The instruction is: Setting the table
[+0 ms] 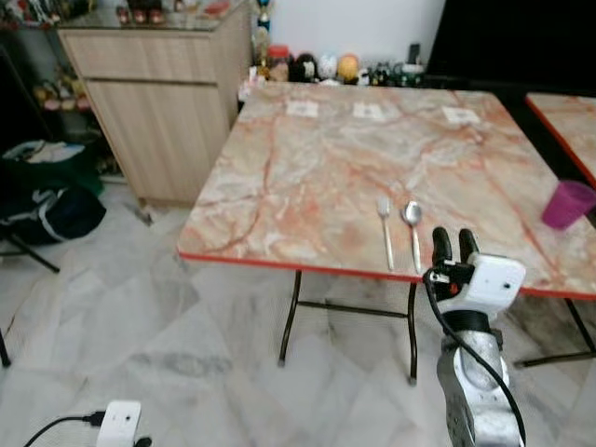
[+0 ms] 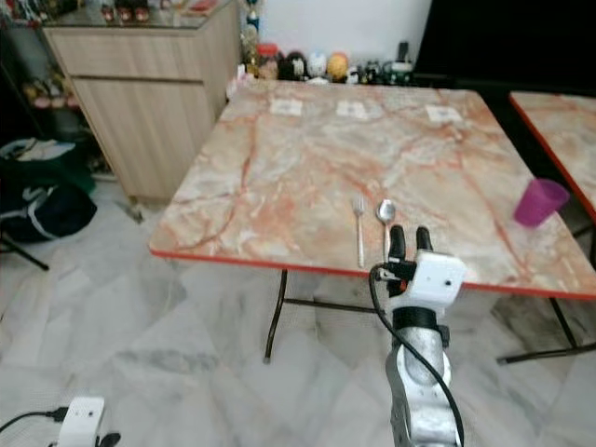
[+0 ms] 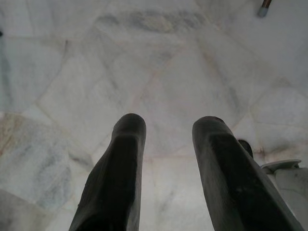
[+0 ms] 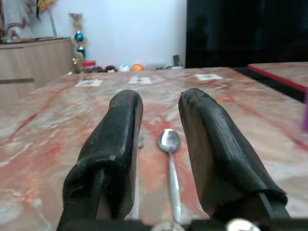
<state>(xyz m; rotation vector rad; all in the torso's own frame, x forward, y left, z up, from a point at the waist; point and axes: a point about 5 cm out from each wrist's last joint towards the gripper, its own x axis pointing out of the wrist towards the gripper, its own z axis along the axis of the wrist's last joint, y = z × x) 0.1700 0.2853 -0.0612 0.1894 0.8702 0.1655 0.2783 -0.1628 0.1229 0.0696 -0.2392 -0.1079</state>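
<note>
Cutlery lying near the front edge of the marble surface [image 1: 307,177], right tool [image 1: 453,245] raised just in front of it.

A fork [image 1: 386,231] and a spoon [image 1: 413,233] lie side by side, close but not touching, handles pointing toward the red-trimmed front edge. The right tool hovers at that edge with its two black fingers [image 4: 118,154] parted a little and nothing between them; from the right wrist camera the spoon [image 4: 170,163] shows through the gap. A purple cup [image 1: 567,204] stands near the surface's right edge, well apart from the cutlery. Three small paper cards [image 1: 369,111] sit along the far edge. The left tool [image 3: 168,168] hangs over the marble floor [image 3: 159,62], fingers apart and empty.
</note>
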